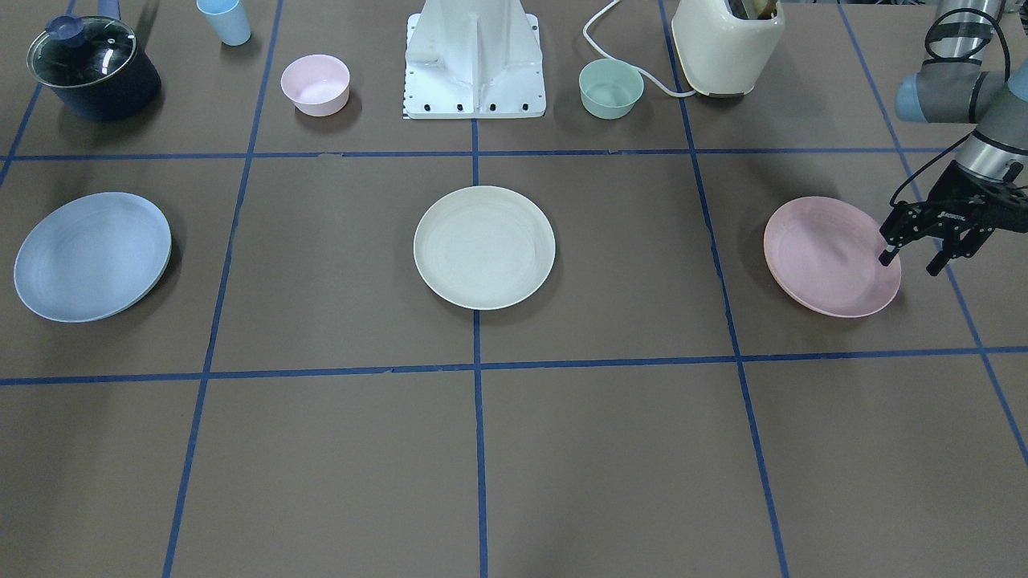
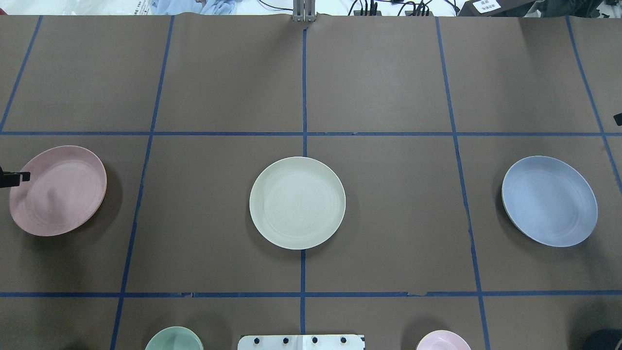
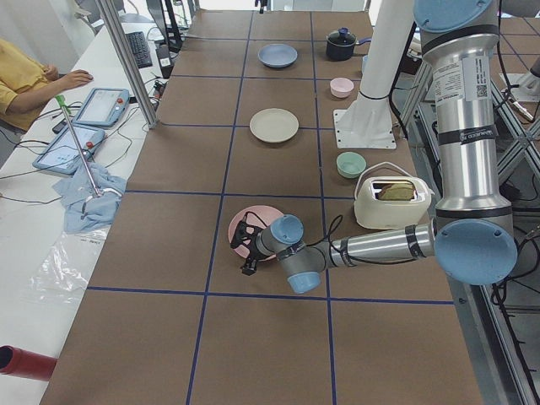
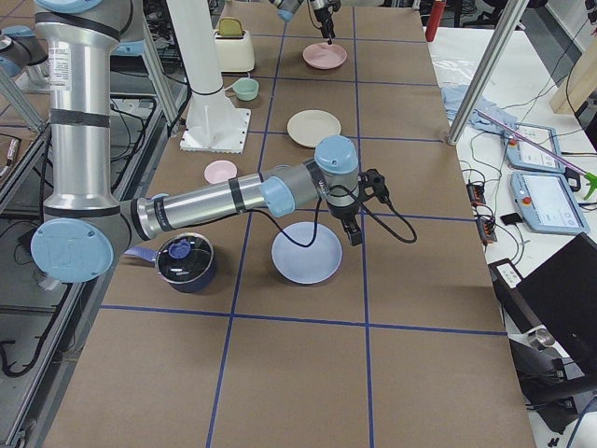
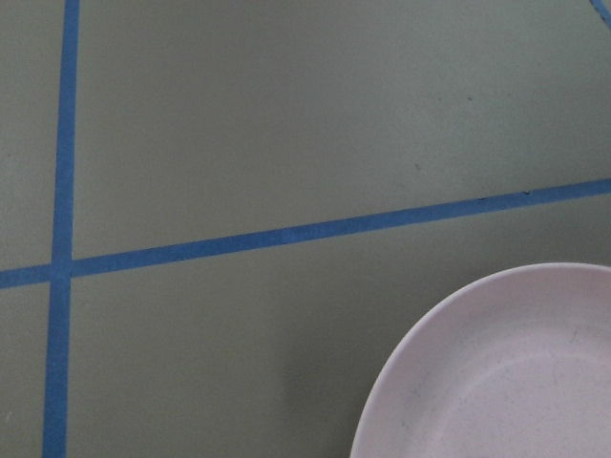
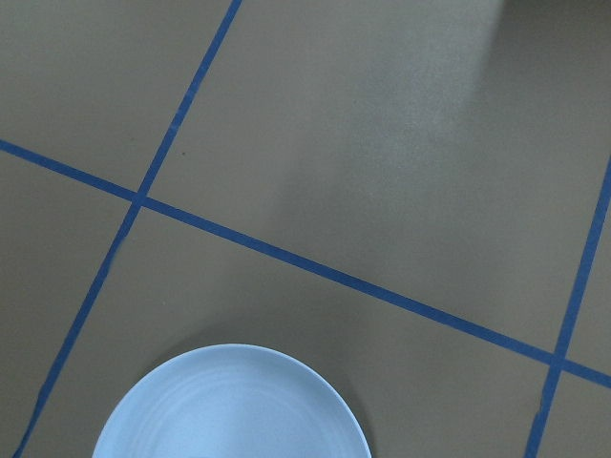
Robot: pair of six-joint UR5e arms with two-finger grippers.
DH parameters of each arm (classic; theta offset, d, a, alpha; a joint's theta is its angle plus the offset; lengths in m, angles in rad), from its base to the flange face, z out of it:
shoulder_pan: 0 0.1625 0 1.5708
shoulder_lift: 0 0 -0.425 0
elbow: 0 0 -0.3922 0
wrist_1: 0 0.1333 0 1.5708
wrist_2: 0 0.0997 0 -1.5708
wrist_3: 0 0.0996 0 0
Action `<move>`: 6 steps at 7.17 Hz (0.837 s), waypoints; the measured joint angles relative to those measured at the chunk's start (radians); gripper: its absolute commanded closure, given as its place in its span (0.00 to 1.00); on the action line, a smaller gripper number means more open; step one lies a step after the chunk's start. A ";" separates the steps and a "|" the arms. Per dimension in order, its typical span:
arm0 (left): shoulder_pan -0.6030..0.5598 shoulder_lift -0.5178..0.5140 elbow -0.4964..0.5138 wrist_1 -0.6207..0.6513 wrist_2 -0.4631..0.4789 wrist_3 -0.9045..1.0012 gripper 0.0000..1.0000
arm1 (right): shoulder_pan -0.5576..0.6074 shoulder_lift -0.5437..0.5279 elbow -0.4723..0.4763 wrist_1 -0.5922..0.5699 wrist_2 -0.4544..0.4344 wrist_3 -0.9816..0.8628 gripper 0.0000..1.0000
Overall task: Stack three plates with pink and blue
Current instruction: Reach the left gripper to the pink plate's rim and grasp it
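A: Left gripper (image 1: 912, 262) is in shot, jaws spread wide with nothing between them. Where's the round matte pink plate (image 1: 827, 257)?

B: Right beneath it. In the front-facing view one of its fingers (image 1: 886, 257) hangs over the plate's outer rim. The other sits just past the rim, over the brown paper-covered table (image 1: 610, 449). Touching or hovering, I can't call it from here.

A: And the left wrist camera?

B: The pink rim curves in at the lower corner, with blue tape lines (image 5: 286, 234) crossing the tabletop beyond it.

A: Over to the right gripper (image 4: 355, 233).

B: Only the side view catches it properly, jaws spread wide. It points down at the table. The round matte blue plate (image 4: 307, 254) lies flat just beside its fingertips, on the robot's side of them.

A: Its wrist camera agrees?

B: Yes, there's a blue rim at the bottom edge and taped tabletop above.

A: The third plate?

B: The round matte cream plate (image 1: 484, 247) lies flat, well apart from both grippers, roughly midway between them. All three plates lie singly, each on its own patch of table.
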 measured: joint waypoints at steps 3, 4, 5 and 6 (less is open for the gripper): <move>0.027 0.002 0.005 -0.005 0.002 0.006 1.00 | 0.000 -0.002 0.000 0.000 0.000 0.000 0.00; 0.028 0.003 0.002 -0.007 0.002 0.010 1.00 | 0.000 -0.002 0.000 0.000 0.000 0.000 0.00; 0.026 0.004 -0.016 -0.004 -0.013 0.011 1.00 | 0.000 -0.002 0.000 0.000 0.000 0.001 0.00; 0.017 0.005 -0.059 0.008 -0.066 0.011 1.00 | 0.000 -0.002 0.000 0.000 0.000 0.001 0.00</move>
